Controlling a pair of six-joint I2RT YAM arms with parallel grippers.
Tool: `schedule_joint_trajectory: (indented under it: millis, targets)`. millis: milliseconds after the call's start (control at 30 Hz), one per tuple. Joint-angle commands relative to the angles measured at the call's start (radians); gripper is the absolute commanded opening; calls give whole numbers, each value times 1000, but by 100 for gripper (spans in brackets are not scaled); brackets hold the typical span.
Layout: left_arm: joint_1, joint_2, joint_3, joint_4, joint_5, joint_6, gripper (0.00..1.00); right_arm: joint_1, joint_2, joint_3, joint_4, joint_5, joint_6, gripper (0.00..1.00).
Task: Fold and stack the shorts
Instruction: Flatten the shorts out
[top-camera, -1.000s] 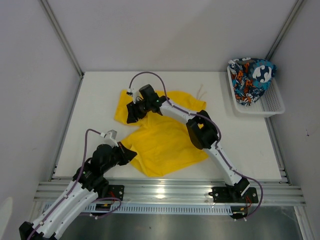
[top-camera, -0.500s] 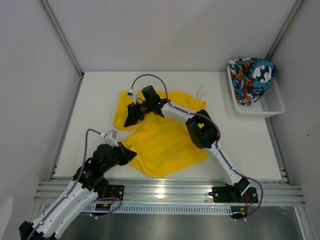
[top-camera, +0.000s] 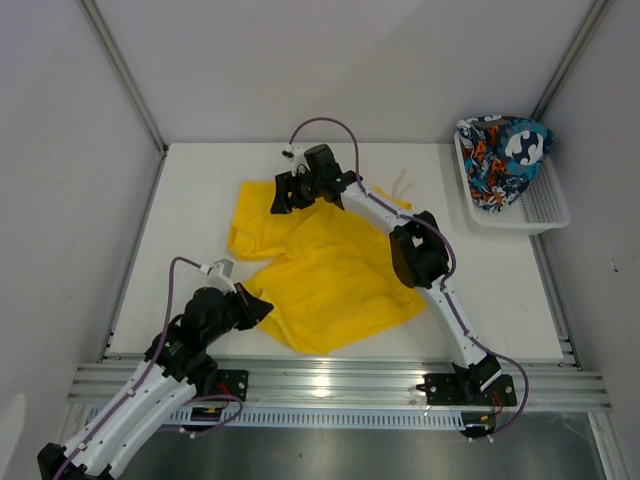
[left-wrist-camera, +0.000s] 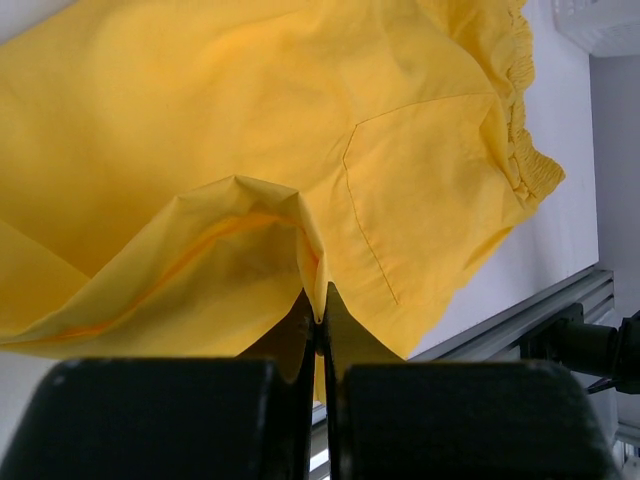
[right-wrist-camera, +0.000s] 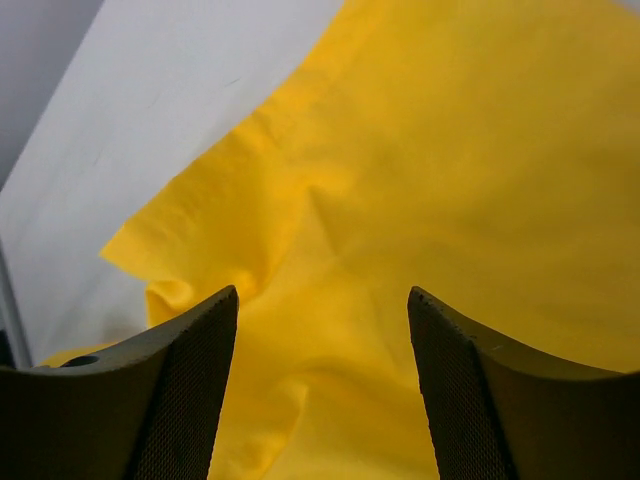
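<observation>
The yellow shorts (top-camera: 325, 270) lie spread in the middle of the table, one leg reaching to the far left. My left gripper (top-camera: 262, 308) is shut on a pinched fold at their near-left edge; in the left wrist view the cloth (left-wrist-camera: 300, 130) peaks up into the closed left gripper (left-wrist-camera: 322, 315). My right gripper (top-camera: 280, 196) hovers open over the far-left part of the shorts. In the right wrist view nothing is between the right gripper's (right-wrist-camera: 321, 292) fingers, and rumpled yellow cloth (right-wrist-camera: 420, 180) lies below them. The printed shorts (top-camera: 503, 158) sit bunched in the basket.
The white mesh basket (top-camera: 545, 208) stands at the far right corner. A white drawstring (top-camera: 403, 184) trails on the table (top-camera: 190, 220) beside the shorts' far-right edge. Grey walls close in on three sides, and a metal rail runs along the near edge.
The right gripper has lifted off the yellow cloth, swung toward the far side and opened wider. The far-left leg now lies flatter. The left gripper has held still on its fold.
</observation>
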Motion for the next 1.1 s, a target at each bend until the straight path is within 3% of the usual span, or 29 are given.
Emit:
schedule_joint_trajectory:
  millis: [0, 100, 200, 267, 333, 567, 833, 1067]
  targets:
    - [-8, 3, 51, 11, -12, -11, 0, -16, 30, 88, -115, 202, -61, 71]
    - [-8, 9, 58, 11, -13, -7, 0, -37, 65, 90, -117, 246, -24, 69]
    - [-8, 14, 62, 12, -9, -7, 0, -95, 120, 98, -61, 127, 107, 68]
    - [-8, 15, 63, 11, -6, -8, 0, -134, 154, 93, 34, -34, 263, 65]
    - [-8, 11, 63, 3, -7, -10, 0, -171, 196, 108, 69, -69, 329, 64]
    - [-8, 20, 74, -5, -12, -18, 0, -221, 311, 261, 52, 53, 436, 67]
    - [-5, 161, 131, 49, -18, -5, 0, -291, 394, 337, 260, 75, 603, 68]
    - [-5, 141, 121, 43, -6, -25, 0, -304, 343, 320, 282, 128, 562, 70]
